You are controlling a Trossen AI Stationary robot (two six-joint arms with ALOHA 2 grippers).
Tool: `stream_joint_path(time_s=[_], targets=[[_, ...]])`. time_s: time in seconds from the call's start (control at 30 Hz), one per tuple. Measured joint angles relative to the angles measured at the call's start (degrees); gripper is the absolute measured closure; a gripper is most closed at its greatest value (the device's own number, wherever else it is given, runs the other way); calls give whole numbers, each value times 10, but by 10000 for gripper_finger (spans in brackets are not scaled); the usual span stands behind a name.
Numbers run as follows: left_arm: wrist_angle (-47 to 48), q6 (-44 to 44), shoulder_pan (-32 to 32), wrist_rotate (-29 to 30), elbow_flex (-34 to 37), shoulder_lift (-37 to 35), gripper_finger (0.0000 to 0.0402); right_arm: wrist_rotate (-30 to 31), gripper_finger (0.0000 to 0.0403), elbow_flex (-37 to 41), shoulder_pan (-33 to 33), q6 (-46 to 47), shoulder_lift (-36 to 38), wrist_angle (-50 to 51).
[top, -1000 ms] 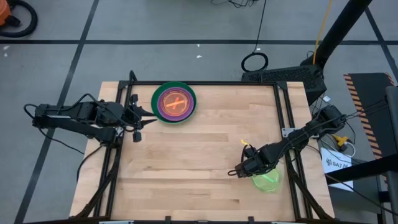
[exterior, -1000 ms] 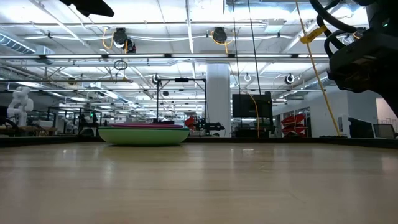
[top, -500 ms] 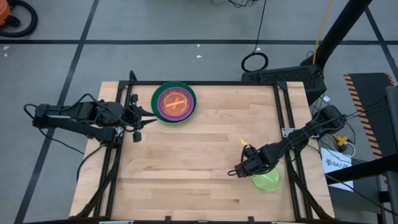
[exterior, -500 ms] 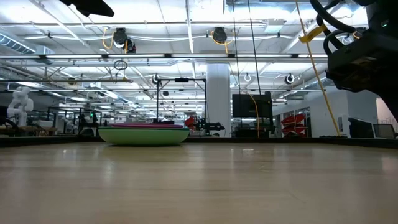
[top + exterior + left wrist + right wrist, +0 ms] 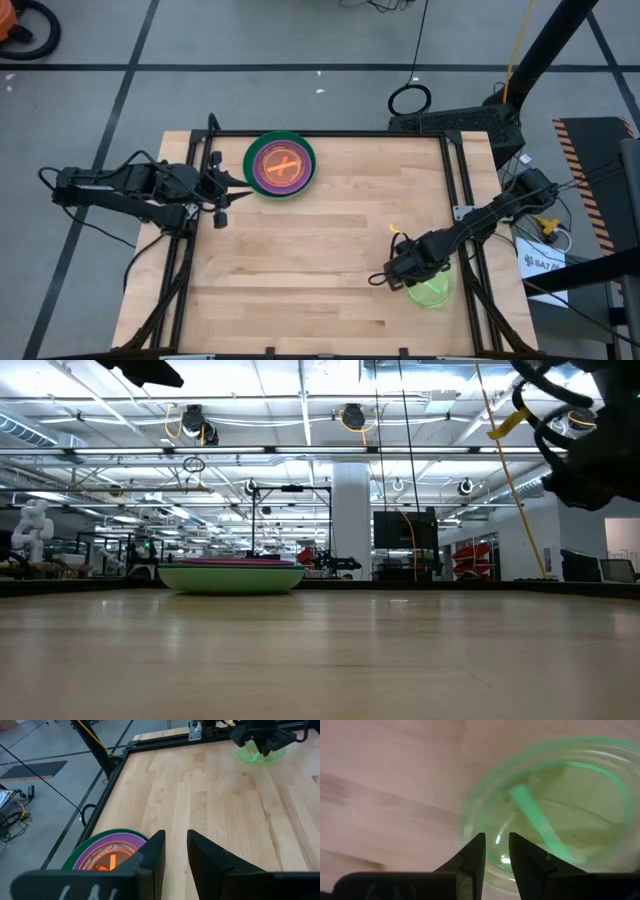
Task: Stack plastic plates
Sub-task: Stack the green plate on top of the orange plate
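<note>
Plates are mostly stacked: one pile (image 5: 280, 165) sits near the far left corner of the table (image 5: 320, 250), with a dark green rim outermost, purple inside it and orange at the centre. The low view shows a light green plate at the bottom of that pile. How many plates it contains cannot be counted.

One lime green plate (image 5: 430, 290) remains apart, near the table's right edge, well away from the pile. Judged from this layout, it is the last plate to be moved.

The right gripper (image 5: 400, 272) is above the far left rim of the lime green plate, fingers narrowly parted and holding nothing.

The left gripper (image 5: 222, 190) waits just beside the pile, fingers slightly apart and empty.

Compared with one second ago, the right gripper has shifted slightly toward the lime green plate. The pile and left arm are unchanged.
</note>
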State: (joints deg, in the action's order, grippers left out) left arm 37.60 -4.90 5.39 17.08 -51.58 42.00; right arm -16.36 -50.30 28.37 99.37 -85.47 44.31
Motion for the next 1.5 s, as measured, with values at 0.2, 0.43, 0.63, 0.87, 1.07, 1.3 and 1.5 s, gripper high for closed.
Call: stream_joint_path(time_s=[0.2, 0.43, 0.63, 0.87, 1.07, 1.3, 1.5], targets=[[4, 0, 0, 0, 0, 0, 314, -9, 345, 4, 9, -16, -7, 77], [4, 0, 0, 0, 0, 0, 314, 15, 399, 30, 12, -15, -7, 48], [4, 0, 0, 0, 0, 0, 314, 43, 399, 48, 12, -11, -7, 10], [2, -5, 0, 0, 0, 0, 314, 143, 401, 48, 1, -45, -7, -88], [-4, -9, 0, 0, 0, 0, 314, 207, 401, 48, -25, -130, 8, -157], [-9, -21, 0, 0, 0, 0, 314, 158, 401, 48, -71, -258, 51, -90], [-14, -23, 0, 0, 0, 0, 314, 133, 398, 48, -112, -510, 86, -61]])
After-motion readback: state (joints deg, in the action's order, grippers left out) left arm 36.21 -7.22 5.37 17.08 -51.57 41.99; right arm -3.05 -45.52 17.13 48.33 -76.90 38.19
